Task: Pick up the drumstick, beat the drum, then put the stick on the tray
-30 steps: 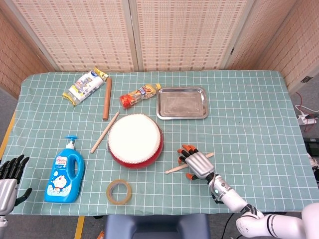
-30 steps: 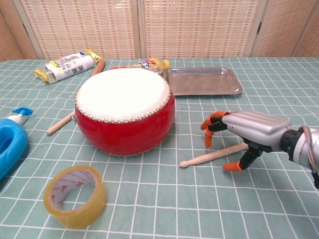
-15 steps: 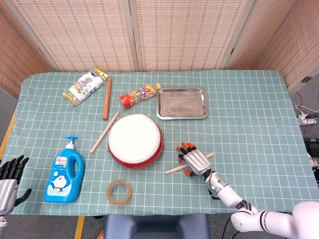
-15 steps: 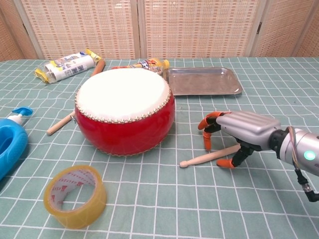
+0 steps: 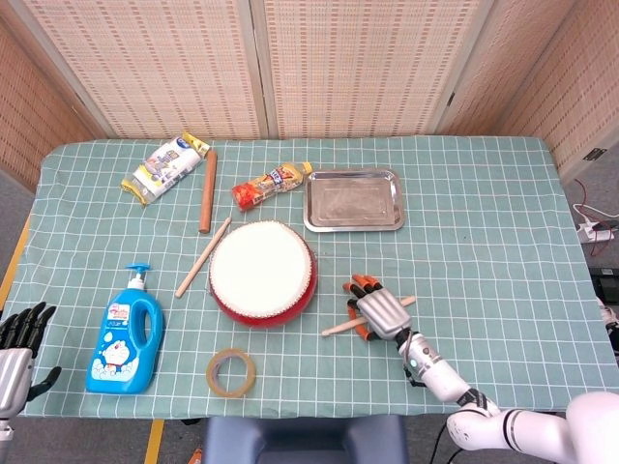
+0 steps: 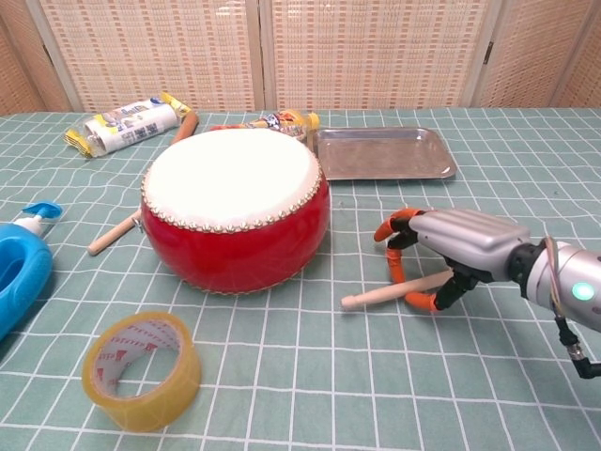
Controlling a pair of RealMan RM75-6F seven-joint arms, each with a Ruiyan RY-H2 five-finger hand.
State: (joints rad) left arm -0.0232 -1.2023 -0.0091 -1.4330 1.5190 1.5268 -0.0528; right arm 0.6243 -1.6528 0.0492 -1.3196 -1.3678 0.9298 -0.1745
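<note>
**Right hand closes around the drumstick beside the drum**

Drumstick [image 6: 394, 291] lies on the green checked table [image 5: 484, 213] at lower centre of the head view, just right of the one red drum [image 5: 262, 273]. The right hand [image 6: 441, 254] arches over its far end, orange-tipped fingers [image 6: 395, 266] curled down on the far side and the thumb tip under the shaft from the other side, so the stick is pinched between them. One metal tray [image 5: 353, 200] sits above the drum, well apart from the hand.

Counted across the table: two more wooden sticks, a pale one [image 5: 202, 257] left of the drum and a darker one [image 5: 206, 190] above it; two snack packets, one white [image 5: 164, 168] and one orange [image 5: 271, 185]; one blue soap bottle [image 5: 126, 333]; one tape roll [image 5: 231, 372].

The left hand [image 5: 17, 350] shows at the lower left edge, off the table, dark fingers apart and holding nothing.

Compared with half a second ago, the fingers have tightened around the shaft, and the stick's free tip has risen slightly off the cloth.
</note>
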